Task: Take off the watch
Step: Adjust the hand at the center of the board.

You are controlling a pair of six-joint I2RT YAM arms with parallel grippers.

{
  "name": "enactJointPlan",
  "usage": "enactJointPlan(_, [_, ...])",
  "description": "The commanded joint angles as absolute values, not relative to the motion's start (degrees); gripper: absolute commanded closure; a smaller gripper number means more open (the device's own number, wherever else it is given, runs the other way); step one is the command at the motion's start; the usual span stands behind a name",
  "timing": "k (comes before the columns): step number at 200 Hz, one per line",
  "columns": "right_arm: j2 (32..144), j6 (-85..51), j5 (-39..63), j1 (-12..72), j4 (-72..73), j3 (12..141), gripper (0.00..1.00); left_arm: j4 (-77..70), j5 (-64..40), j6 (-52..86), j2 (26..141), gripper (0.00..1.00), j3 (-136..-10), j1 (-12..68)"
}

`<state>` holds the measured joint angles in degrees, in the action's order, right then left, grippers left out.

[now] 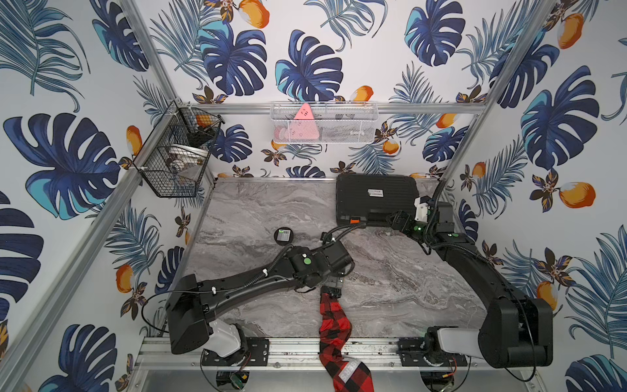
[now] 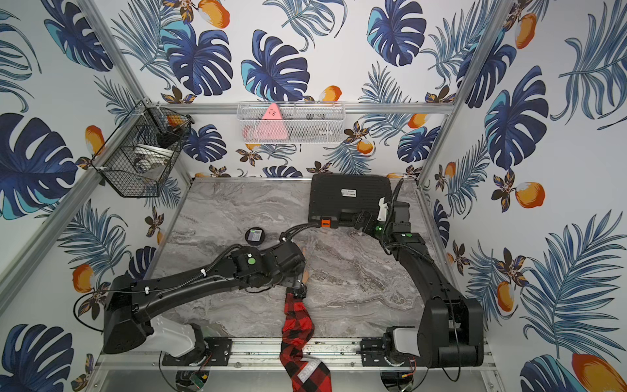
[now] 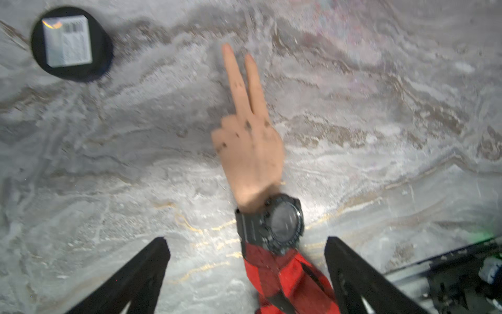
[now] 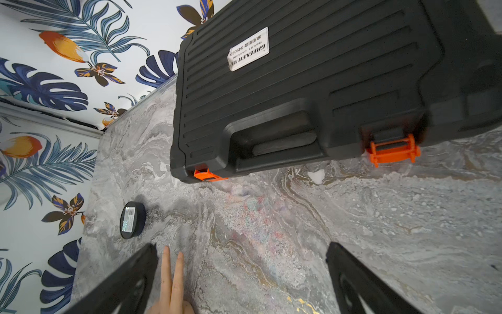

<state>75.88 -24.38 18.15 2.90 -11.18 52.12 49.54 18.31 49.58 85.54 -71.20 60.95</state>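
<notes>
Left wrist view shows the chunky black round wristwatch [image 3: 282, 227] strapped at the end of the red-and-black checked sleeve [image 3: 288, 282], between the fingers [image 3: 141, 271] of the wide-open, empty left hand [image 3: 246, 239]. The right hand [image 4: 241, 244], open too, is farther from the sleeve.

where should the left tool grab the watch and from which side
Probably the round case of the watch, pinched across the wrist, coming from above at the sleeve end. The case stands proud of the wrist behind the hand, while the strap hugs it. The open left tool hangs over it, jaws either side.
</notes>
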Motion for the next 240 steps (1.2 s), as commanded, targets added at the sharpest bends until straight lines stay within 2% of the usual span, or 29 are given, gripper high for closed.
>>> enactJointPlan(1, [76.09,-24.85,20.77,2.96,-11.4,52.78,0.0,52.2,20.91,59.54,87.94,0.05,-71.14,65.37])
enactJointPlan(61, [76.03,-25.92,23.45,2.94,-10.56,52.24,0.0,44.19,18.28,67.15,91.12,0.05,-63.0,69.07])
enactJointPlan(117, [75.85,-25.75,23.47,2.88,-10.9,52.9,0.0,36.06,16.89,64.02,93.45,0.05,-60.56,68.75])
enactJointPlan(168, [76.03,-25.4,23.38,2.92,-11.62,53.26,0.0,34.24,15.56,64.51,95.1,0.19,-58.31,67.94])
enactJointPlan(213, [76.74,-25.11,23.38,2.95,-11.82,53.11,0.0,33.22,15.51,63.6,95.62,0.26,-57.37,67.54])
enactJointPlan(240, [76.49,-24.87,23.12,2.9,-12.28,53.35,0.0,32.2,15.88,62.81,95.06,0.36,-56.72,67.11])
